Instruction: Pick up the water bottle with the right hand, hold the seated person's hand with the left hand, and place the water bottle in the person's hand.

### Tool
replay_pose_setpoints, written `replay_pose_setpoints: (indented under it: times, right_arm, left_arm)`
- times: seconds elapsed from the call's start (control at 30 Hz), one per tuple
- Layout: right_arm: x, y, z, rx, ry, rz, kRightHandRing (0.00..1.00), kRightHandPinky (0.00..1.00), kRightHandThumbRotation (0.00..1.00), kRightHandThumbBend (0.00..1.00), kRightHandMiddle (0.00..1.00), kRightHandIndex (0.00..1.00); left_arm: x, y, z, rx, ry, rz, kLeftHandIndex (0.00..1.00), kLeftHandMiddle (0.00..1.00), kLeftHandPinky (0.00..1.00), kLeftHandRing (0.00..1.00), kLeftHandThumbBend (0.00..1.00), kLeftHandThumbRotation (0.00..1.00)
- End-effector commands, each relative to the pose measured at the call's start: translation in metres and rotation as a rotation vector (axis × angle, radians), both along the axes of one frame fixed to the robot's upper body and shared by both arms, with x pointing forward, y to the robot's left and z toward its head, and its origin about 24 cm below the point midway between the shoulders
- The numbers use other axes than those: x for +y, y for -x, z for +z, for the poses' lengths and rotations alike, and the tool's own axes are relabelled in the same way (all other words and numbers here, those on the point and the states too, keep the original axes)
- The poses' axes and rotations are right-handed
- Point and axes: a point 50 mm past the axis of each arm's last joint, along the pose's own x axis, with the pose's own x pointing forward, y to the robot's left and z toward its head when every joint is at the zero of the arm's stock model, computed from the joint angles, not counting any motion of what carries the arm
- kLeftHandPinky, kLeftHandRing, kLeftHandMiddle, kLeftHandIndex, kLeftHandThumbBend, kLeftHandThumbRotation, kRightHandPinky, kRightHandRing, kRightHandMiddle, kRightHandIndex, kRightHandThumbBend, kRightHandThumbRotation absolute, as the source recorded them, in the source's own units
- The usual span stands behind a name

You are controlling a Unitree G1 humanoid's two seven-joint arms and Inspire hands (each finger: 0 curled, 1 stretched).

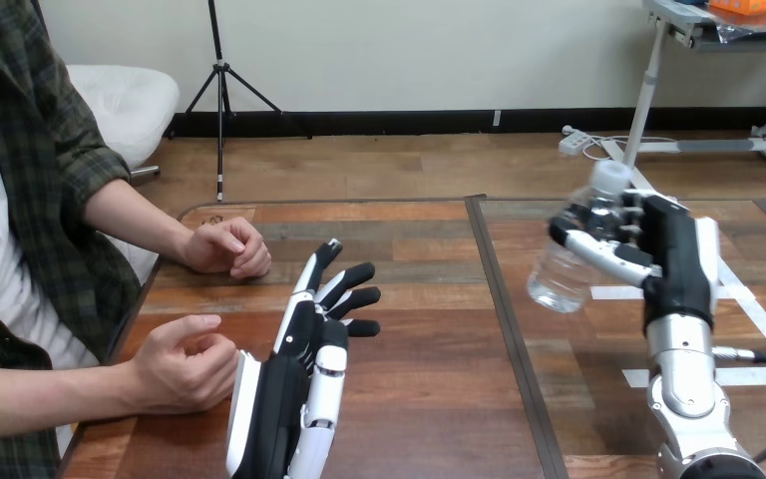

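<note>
My right hand (658, 244) is raised over the table's right half, its fingers curled round a clear water bottle (567, 269) with a white cap. The bottle tilts, its base down to the left, lifted off the table. My left hand (304, 344) is open with straight fingers, edge-on above the table's left half. It stands just right of the person's near hand (185, 364), which is loosely curled at the table's left edge. Whether the two touch I cannot tell. The person's far hand (227, 247) rests as a loose fist on the table farther back.
The wooden table (419, 399) has a dark seam down its middle and white tape marks (748, 309) on the right side. The person's forearms come in from the left edge.
</note>
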Motion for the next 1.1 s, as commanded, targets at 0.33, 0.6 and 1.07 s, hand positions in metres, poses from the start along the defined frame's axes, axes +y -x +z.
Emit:
replay_pose_setpoints:
  times: [0.33,0.6,1.07]
  right_arm:
    - [0.023,-0.015,0.038,-0.222,0.008,0.160,0.43,0.37,0.00,0.76,0.48,0.49]
    - [0.031,-0.012,0.039,-0.248,0.033,0.213,0.42,0.37,0.00,0.76,0.47,0.49]
    - [0.040,-0.009,0.038,-0.265,0.037,0.263,0.40,0.35,0.00,0.77,0.47,0.49]
  left_arm:
    - [0.029,-0.022,0.036,-0.136,-0.194,0.021,0.84,0.85,0.71,0.83,0.46,0.11]
    - [0.050,-0.023,0.048,-0.152,-0.392,0.101,0.84,0.87,0.71,0.84,0.64,0.02]
    - [0.085,-0.022,0.062,-0.159,-0.769,0.352,0.83,0.87,0.67,0.84,0.86,0.01]
